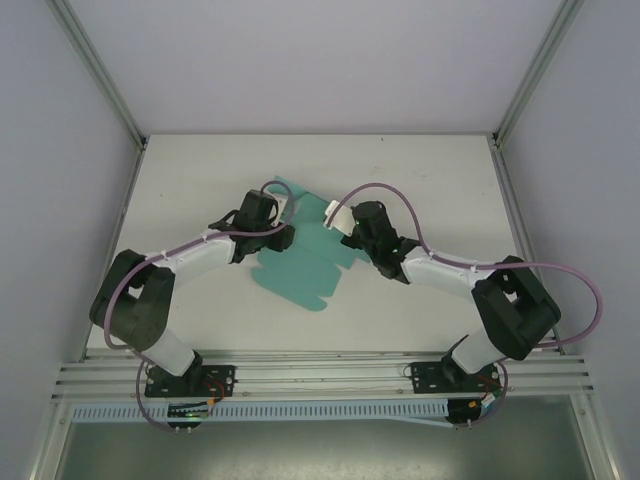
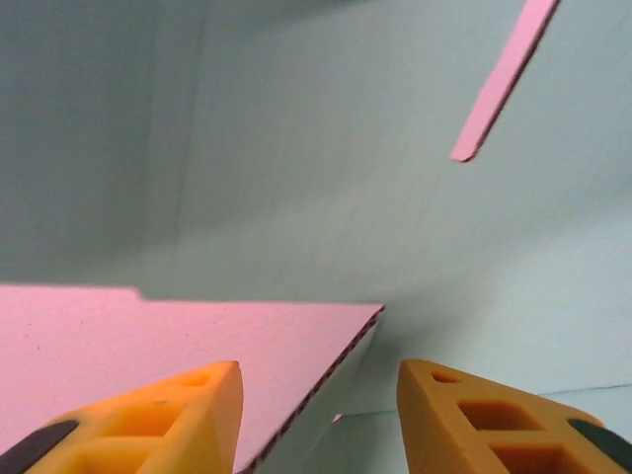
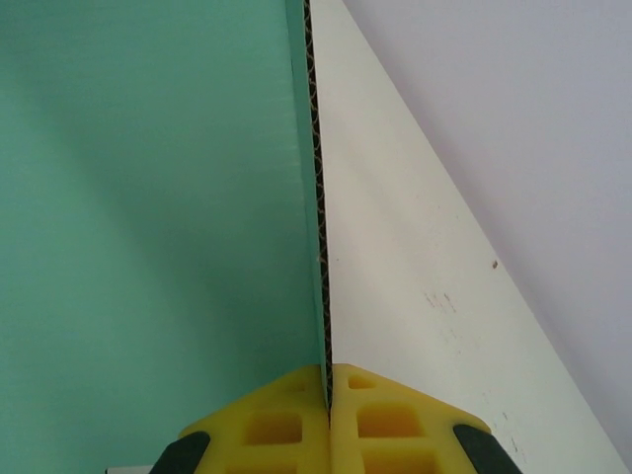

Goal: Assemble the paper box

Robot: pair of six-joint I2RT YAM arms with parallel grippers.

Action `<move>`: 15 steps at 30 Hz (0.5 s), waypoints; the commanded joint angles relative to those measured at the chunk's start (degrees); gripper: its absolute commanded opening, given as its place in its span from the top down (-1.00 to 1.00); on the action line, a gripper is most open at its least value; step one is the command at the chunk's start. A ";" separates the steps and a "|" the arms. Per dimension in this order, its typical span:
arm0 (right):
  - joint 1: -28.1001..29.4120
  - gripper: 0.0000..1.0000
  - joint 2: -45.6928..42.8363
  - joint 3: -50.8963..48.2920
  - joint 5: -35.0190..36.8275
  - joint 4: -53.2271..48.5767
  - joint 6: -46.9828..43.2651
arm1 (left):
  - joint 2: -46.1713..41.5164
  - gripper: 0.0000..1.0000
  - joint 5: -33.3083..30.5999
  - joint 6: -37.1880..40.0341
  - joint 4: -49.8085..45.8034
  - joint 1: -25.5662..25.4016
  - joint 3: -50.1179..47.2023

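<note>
The right gripper point(image 3: 329, 370) is pinched tight on a raised edge of the paper box point(image 1: 300, 268), a teal die-cut sheet lying at the middle of the table point(image 1: 430, 170). The left gripper point(image 2: 321, 380) has its fingers spread around a flap's edge. The card is matte and corrugated, probably light, fairly stiff but easily creased, so it is best held by flap edges near the fold lines.

Overhead from behind, wrist views close (all share the paper box point(image 1: 300, 268))
</note>
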 commanded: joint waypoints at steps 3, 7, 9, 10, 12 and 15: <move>-0.38 1.00 -1.07 0.23 -2.28 -1.07 -1.62 | -1.64 0.34 -0.25 0.76 -1.66 -0.21 -0.40; -0.32 1.00 -1.07 0.51 -3.50 -1.20 -1.80 | -0.07 0.77 2.65 1.78 -0.88 -0.21 1.26; -0.28 1.00 -1.07 0.58 -3.76 -0.78 -1.89 | 1.26 1.00 4.95 2.56 0.75 -0.21 1.50; -0.22 1.00 -1.08 0.70 -4.19 -0.30 -1.89 | 2.01 1.00 6.54 2.92 1.63 -0.29 1.62; 0.02 1.00 -1.10 1.05 -4.97 -0.23 -2.16 | 3.50 1.00 9.93 3.80 2.67 -0.29 2.05; 0.97 1.00 -0.73 1.97 -6.22 -0.64 -2.85 | 5.87 1.00 11.49 3.92 3.80 -0.38 2.78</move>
